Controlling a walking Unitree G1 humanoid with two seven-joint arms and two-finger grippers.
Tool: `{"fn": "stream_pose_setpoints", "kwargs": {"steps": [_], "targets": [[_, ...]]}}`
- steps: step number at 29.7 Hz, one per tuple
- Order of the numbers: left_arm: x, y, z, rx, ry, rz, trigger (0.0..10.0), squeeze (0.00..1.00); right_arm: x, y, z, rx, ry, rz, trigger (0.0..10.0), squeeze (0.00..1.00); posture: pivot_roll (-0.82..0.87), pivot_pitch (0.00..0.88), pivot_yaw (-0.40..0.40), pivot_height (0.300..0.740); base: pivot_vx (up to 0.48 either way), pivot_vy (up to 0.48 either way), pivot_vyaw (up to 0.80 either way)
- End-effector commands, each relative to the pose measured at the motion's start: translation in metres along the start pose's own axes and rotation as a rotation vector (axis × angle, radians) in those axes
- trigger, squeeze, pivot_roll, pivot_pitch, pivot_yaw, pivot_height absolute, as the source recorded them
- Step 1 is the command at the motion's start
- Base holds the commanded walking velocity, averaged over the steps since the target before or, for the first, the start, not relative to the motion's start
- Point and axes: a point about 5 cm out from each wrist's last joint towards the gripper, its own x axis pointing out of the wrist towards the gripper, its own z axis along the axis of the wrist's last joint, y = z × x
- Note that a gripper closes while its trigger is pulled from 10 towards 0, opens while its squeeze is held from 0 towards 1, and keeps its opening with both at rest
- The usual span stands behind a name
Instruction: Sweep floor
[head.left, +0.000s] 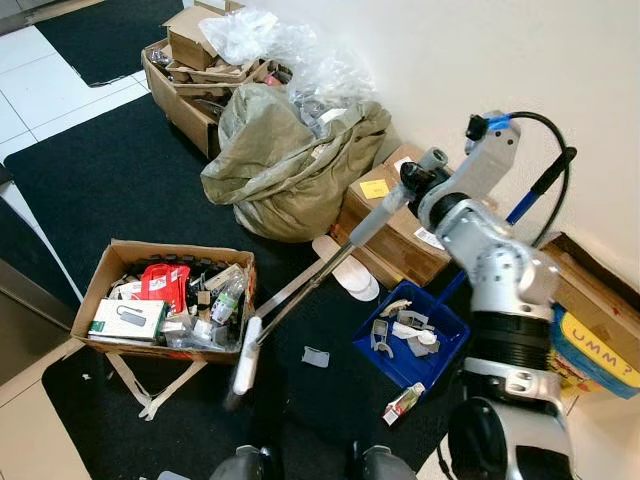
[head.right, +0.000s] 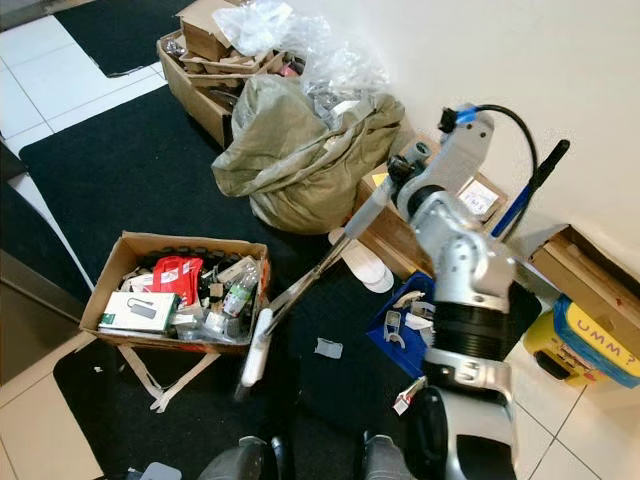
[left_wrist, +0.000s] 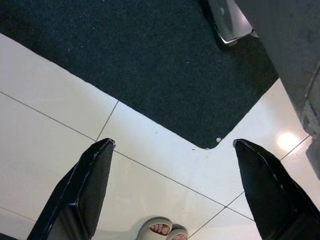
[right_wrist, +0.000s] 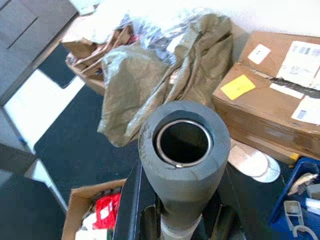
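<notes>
The right gripper (head.left: 412, 183) is clamped around the grey foam handle of the broom (head.left: 300, 290), which slants down from it to a head resting on the black mat (head.left: 120, 180). Just beside the broom head stands an open cardboard box (head.left: 165, 300) full of small packets, and a scrap of paper (head.left: 315, 356) lies on the mat near it. Below the gripper sit a pair of white slippers (head.left: 350, 272) and a blue tray (head.left: 412, 335) of metal parts; beyond it a stuffed olive sack (head.left: 285, 165) leans against a brown carton (head.left: 400, 225) by the wall.

The right wrist view looks straight down the hollow end of the handle (right_wrist: 183, 141), with the sack and carton behind. The left gripper (left_wrist: 172, 187) hangs with fingers (left_wrist: 82, 185) spread wide over white floor tiles (left_wrist: 50, 125) and a mat corner, where a person's sandalled toes (left_wrist: 161, 229) show
</notes>
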Motion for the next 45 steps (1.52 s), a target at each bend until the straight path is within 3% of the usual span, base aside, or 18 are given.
{"fn": "stream_pose_setpoints", "kwargs": {"steps": [1,6,10,12,14,17,22,23,24,27,31,35,39,42,43,44,45], "targets": [[0.000,0.005,0.006,0.006,-0.042,0.004,10.0,0.00,0.001,-0.001,0.004,0.034,-0.081,-0.043,10.0,0.00,-0.06,0.256,0.043,0.740,0.000,0.000,0.00],[-0.001,0.004,0.002,0.010,-0.037,-0.001,10.0,0.00,0.003,-0.008,-0.008,-0.050,-0.171,-0.198,10.0,0.00,-0.06,0.262,0.048,0.740,0.000,0.000,0.00],[-0.001,0.004,0.002,0.011,-0.036,-0.002,10.0,0.00,0.002,-0.010,-0.014,-0.075,-0.181,-0.233,10.0,0.00,-0.06,0.263,0.049,0.740,0.000,0.000,0.00],[-0.002,0.004,0.001,0.014,-0.034,-0.003,10.0,0.00,-0.001,-0.024,-0.041,-0.199,-0.120,-0.354,10.0,0.00,-0.05,0.266,0.051,0.740,0.000,0.000,0.00],[-0.002,0.004,0.001,0.014,-0.034,-0.003,10.0,0.00,-0.001,-0.024,-0.041,-0.199,-0.120,-0.354,10.0,0.00,-0.05,0.266,0.051,0.740,0.000,0.000,0.00],[-0.002,0.006,0.001,0.017,-0.034,-0.001,10.0,0.00,-0.007,-0.038,-0.068,-0.310,-0.027,-0.443,10.0,0.00,-0.06,0.263,0.052,0.740,0.000,0.000,0.00],[-0.002,0.006,0.001,0.017,-0.034,-0.001,10.0,0.00,-0.007,-0.038,-0.068,-0.310,-0.027,-0.443,10.0,0.00,-0.06,0.263,0.052,0.740,0.000,0.000,0.00],[-0.001,0.006,0.002,0.018,-0.034,-0.001,10.0,0.00,-0.010,-0.048,-0.077,-0.347,0.022,-0.481,10.0,0.00,-0.06,0.256,0.053,0.740,0.000,0.000,0.00],[-0.001,0.006,0.002,0.018,-0.034,-0.001,10.0,0.00,-0.010,-0.048,-0.077,-0.347,0.022,-0.481,10.0,0.00,-0.06,0.256,0.053,0.740,0.000,0.000,0.00],[0.000,0.007,0.006,0.020,-0.041,0.000,10.0,0.00,-0.011,-0.077,-0.072,-0.474,0.023,-0.531,10.0,0.00,-0.06,0.249,0.053,0.740,0.000,0.000,0.00],[0.000,0.007,0.006,0.020,-0.042,0.001,10.0,0.00,-0.010,-0.079,-0.065,-0.527,-0.016,-0.512,10.0,0.00,-0.06,0.249,0.053,0.740,0.000,0.000,0.00],[0.000,0.007,0.006,0.020,-0.043,0.001,10.0,0.00,-0.009,-0.072,-0.053,-0.696,-0.054,-0.361,10.0,0.00,-0.06,0.253,0.057,0.740,0.000,0.000,0.00],[0.000,0.007,0.006,0.020,-0.040,0.000,10.0,0.00,-0.009,-0.065,-0.046,-0.752,-0.059,-0.258,10.0,0.00,-0.07,0.255,0.055,0.740,0.000,0.000,0.00],[0.000,0.007,0.005,0.020,-0.039,-0.001,10.0,0.00,-0.008,-0.058,-0.038,-0.727,-0.103,-0.203,10.0,0.00,-0.07,0.256,0.054,0.740,0.000,0.000,0.00],[-0.001,0.007,0.005,0.020,-0.038,-0.001,10.0,0.00,-0.006,-0.051,-0.029,-0.643,-0.130,-0.180,10.0,0.00,-0.08,0.255,0.053,0.740,0.000,0.000,0.00],[-0.001,0.007,0.005,0.020,-0.038,-0.001,10.0,0.00,-0.006,-0.051,-0.029,-0.643,-0.130,-0.180,10.0,0.00,-0.08,0.255,0.053,0.740,0.000,0.000,0.00],[-0.001,0.007,0.005,0.020,-0.038,-0.002,10.0,0.00,-0.004,-0.044,-0.019,-0.534,-0.162,-0.163,10.0,0.00,-0.08,0.255,0.052,0.740,0.000,0.000,0.00]]}}
